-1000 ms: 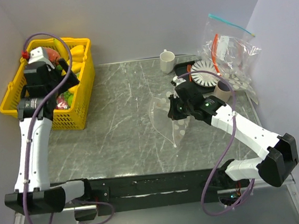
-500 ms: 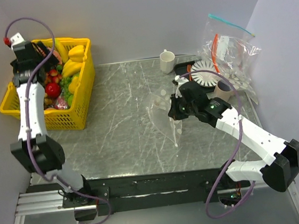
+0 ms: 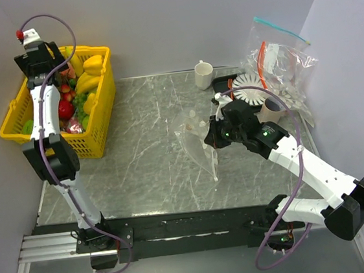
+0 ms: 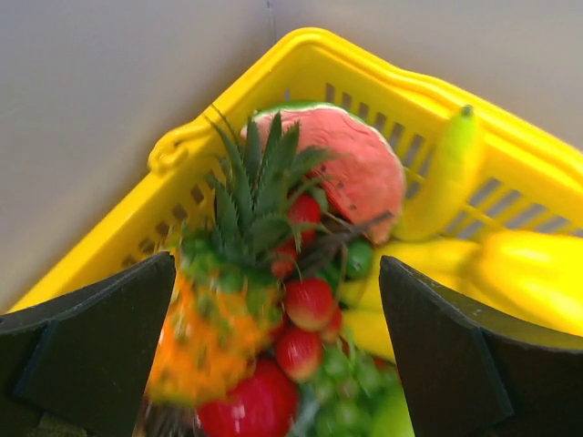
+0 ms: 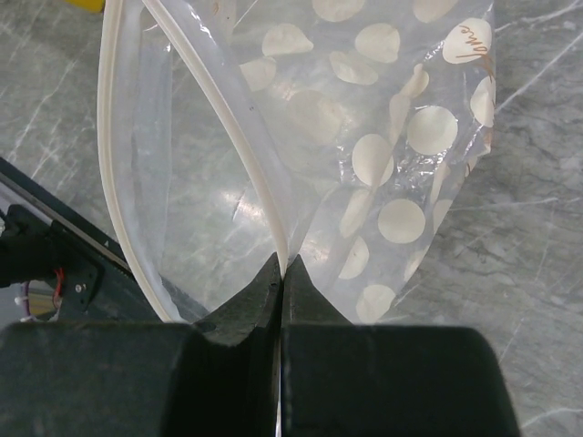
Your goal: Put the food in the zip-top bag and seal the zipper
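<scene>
pinching the zipper (image 5: 229, 110) in the right claw (image 5: 281, 265).

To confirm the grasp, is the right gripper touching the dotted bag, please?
Touching: the right wrist view shows the right gripper shut on the dotted bag.

The grey marbled table (image 3: 152, 165) carries a yellow basket (image 3: 98, 142) at its far left corner, a white cup (image 3: 203, 74) at the far edge, and crumpled clear bags (image 3: 287, 67) at the far right.
</scene>
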Robot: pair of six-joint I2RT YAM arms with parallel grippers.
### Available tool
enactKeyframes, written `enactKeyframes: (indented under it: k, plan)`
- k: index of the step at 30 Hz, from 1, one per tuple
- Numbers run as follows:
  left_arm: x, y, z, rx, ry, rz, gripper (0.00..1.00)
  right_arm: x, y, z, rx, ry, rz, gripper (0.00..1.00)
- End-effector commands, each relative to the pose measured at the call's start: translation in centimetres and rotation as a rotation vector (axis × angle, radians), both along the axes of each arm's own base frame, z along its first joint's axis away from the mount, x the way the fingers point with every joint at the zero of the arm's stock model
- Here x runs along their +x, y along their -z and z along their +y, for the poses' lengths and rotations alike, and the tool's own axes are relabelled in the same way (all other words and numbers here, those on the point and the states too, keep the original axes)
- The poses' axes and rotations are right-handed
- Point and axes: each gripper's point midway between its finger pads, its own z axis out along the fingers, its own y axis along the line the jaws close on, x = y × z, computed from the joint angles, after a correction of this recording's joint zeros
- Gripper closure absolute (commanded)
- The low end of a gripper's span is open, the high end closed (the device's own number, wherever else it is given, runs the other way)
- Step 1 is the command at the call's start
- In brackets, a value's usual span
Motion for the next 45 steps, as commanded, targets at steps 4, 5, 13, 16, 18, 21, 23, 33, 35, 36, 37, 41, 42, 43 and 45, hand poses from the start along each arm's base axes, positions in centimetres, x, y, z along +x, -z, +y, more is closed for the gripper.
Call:
enactKeyframes:
  k: [4, 5, 13, 16, 18, 21, 23, 33, 35, 36, 37, 41, 42, 43, 45]
  plan:
    - [4.5, 3.1, 3.1, 0.067, -0.040, 0.001, 0.08, -0.5, -1.2, 0.6, 0.033, -0.047, -0.025, 1.00]
    - [5.3, 5.3, 3.4, 0.059, -0.047, 0.030, 0.10, -0.5, -1.5, 0.5, 0.027, -0.040, -0.033, 1.00]
    - [6.3, 6.0, 4.0, -0.041, -0.055, -0.030, 0.99, -1.3, -1.5, 0.1, 0.054, -0.022, -0.018, 1.00]
    - [4.8, 1.9, 3.1, -0.041, -0.034, -0.115, 0.99, -1.2, -1.7, -0.2, 0.048, -0.007, -0.020, 1.00]
    - [3.4, -1.9, 2.0, -0.064, -0.001, -0.193, 0.99, -1.0, -1.2, -0.2, 0.040, 0.008, 0.000, 1.00]
    - [1.6, -6.4, -0.4, -0.115, 0.083, -0.279, 0.99, -1.1, -0.4, 0.0, 0.028, 0.007, 0.055, 1.00]
    - [0.1, -8.8, -1.8, -0.135, 0.126, -0.314, 0.99, -1.3, -0.4, 0.3, 0.040, -0.003, 0.082, 1.00]
    - [-7.5, -16.2, -10.0, -0.250, 0.383, -0.477, 0.99, -1.9, -2.5, 2.0, 0.160, -0.061, 0.103, 1.00]
    - [-9.6, -18.1, -12.7, -0.292, 0.512, -0.547, 0.99, -2.0, -3.2, 2.5, 0.197, -0.090, 0.130, 1.00]
    - [-10.4, -18.4, -13.8, -0.343, 0.556, -0.564, 0.99, -2.2, -3.6, 3.2, 0.218, -0.119, 0.152, 1.00]
    - [-11.8, -18.7, -15.8, -0.373, 0.658, -0.577, 0.99, -2.3, -3.8, 3.4, 0.229, -0.131, 0.163, 1.00]
    - [-15.5, -20.2, -21.2, -0.586, 0.926, -0.634, 0.99, -2.4, -4.1, 4.2, 0.265, -0.160, 0.193, 1.00]
    - [-16.3, -21.0, -22.2, -0.597, 0.987, -0.664, 0.99, -2.5, -4.2, 4.5, 0.277, -0.170, 0.202, 1.00]
    - [-17.1, -20.8, -24.1, -0.638, 1.045, -0.652, 0.99, -2.5, -4.4, 4.6, 0.286, -0.174, 0.198, 1.00]
    - [-18.6, -21.1, -27.0, -0.682, 1.148, -0.637, 0.99, -2.4, -4.4, 4.7, 0.291, -0.175, 0.203, 1.00]
